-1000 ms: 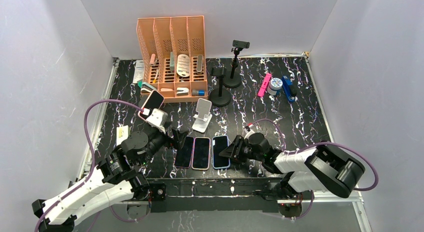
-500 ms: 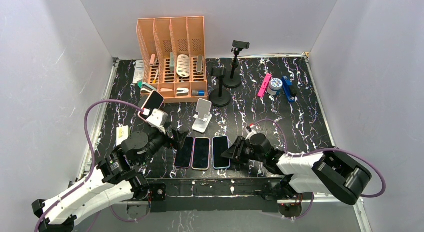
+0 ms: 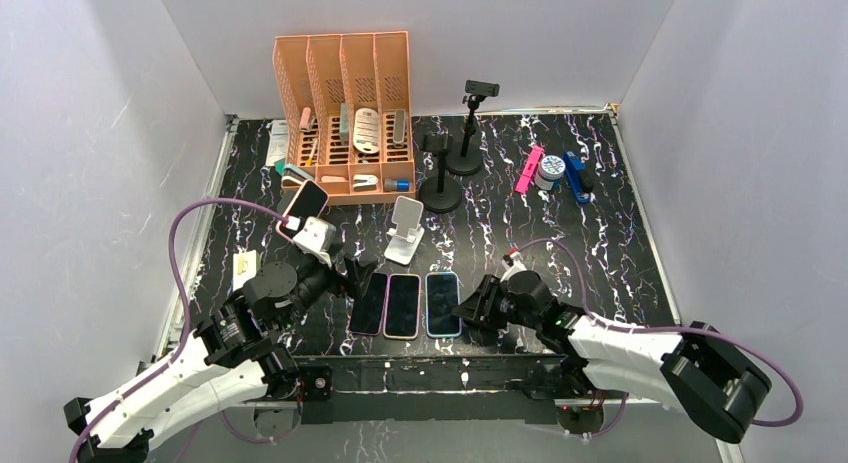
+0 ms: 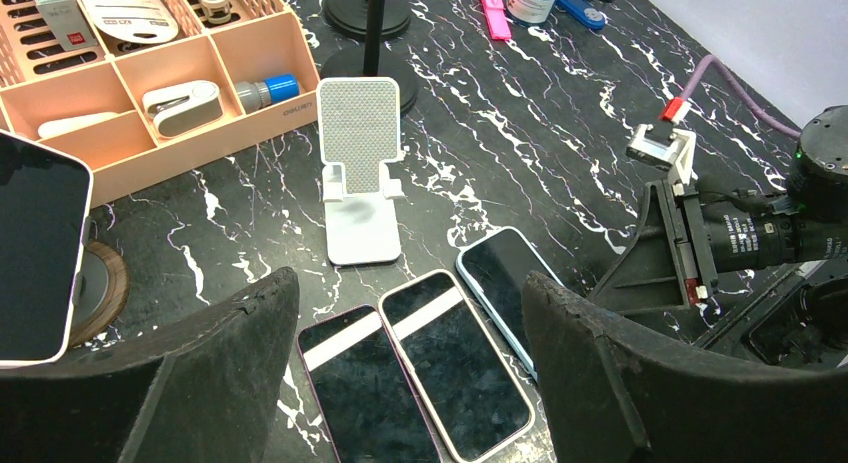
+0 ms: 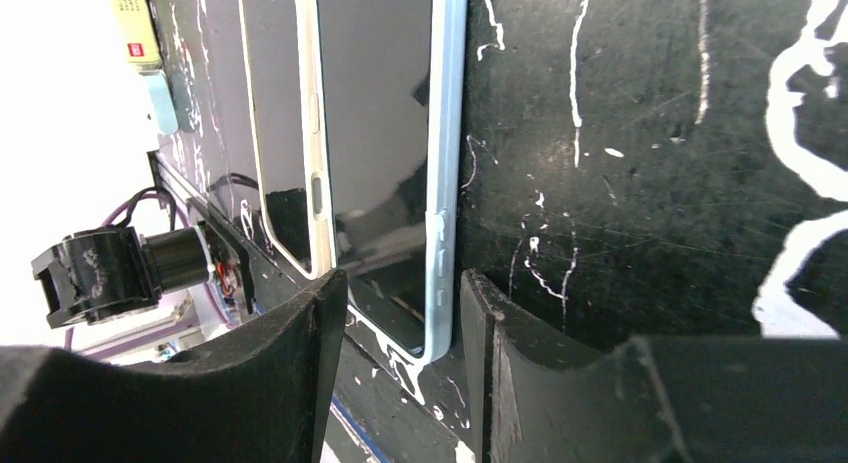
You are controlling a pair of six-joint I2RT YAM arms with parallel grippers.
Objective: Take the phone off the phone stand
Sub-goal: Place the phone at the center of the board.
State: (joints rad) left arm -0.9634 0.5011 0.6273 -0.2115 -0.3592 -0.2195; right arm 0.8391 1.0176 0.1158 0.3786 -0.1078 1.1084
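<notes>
The light-blue-edged black phone (image 3: pixel 442 303) lies flat on the black marbled worktop (image 3: pixel 600 233), its corner between the parted fingers of the right hand (image 5: pixel 400 293). Beyond it the white plastic phone stand (image 4: pixel 358 173) is empty. The left hand (image 4: pixel 410 293) gapes, holding nothing. The removal looks done.

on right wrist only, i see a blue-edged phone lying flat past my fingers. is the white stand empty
Observer: Yes, the white stand holds nothing. It stands just behind three phones lying flat in a row.
Operator: any phone propped up somewhere
Observer: One, a pale-cased phone, tilted up at the left near the orange organizer, with a round brown base showing beneath it.
Operator: whats the left arm doing
Observer: The left gripper is open wide, pointed at the flat row, holding nothing.
</notes>
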